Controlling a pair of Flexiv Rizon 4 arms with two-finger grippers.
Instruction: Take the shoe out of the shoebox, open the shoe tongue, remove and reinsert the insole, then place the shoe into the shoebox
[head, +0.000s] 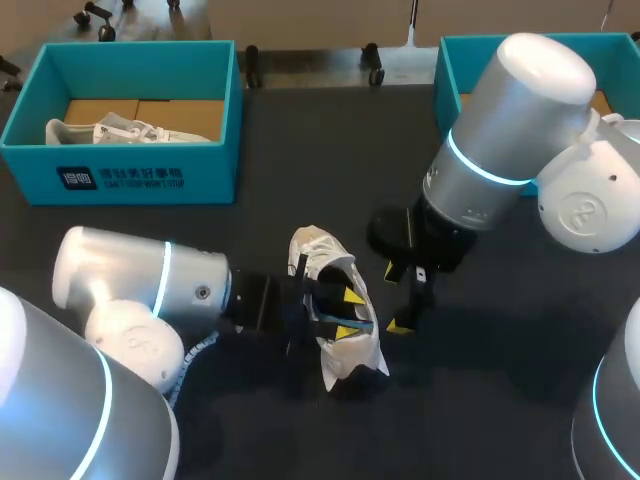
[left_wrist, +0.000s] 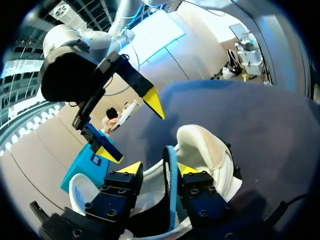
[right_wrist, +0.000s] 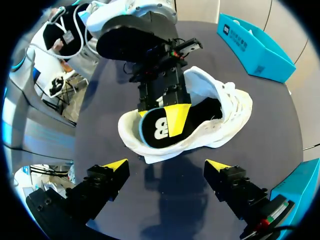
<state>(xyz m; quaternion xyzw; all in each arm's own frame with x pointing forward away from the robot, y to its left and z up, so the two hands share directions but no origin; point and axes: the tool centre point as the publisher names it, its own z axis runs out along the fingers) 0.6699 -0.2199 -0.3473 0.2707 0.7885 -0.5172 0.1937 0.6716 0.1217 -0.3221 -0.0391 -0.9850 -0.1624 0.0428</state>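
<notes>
A white shoe lies on the dark table at the middle, its opening facing up. My left gripper reaches into it from the left. In the left wrist view the black insole with a blue edge stands on edge between the left gripper's fingers, which are apart and open. From the right wrist view the insole rises out of the shoe at the heel. My right gripper hangs just right of the shoe, open and empty.
A blue shoebox stands at the back left with another white shoe inside. A second blue box sits at the back right, partly behind my right arm. Bare table lies in front of the shoe.
</notes>
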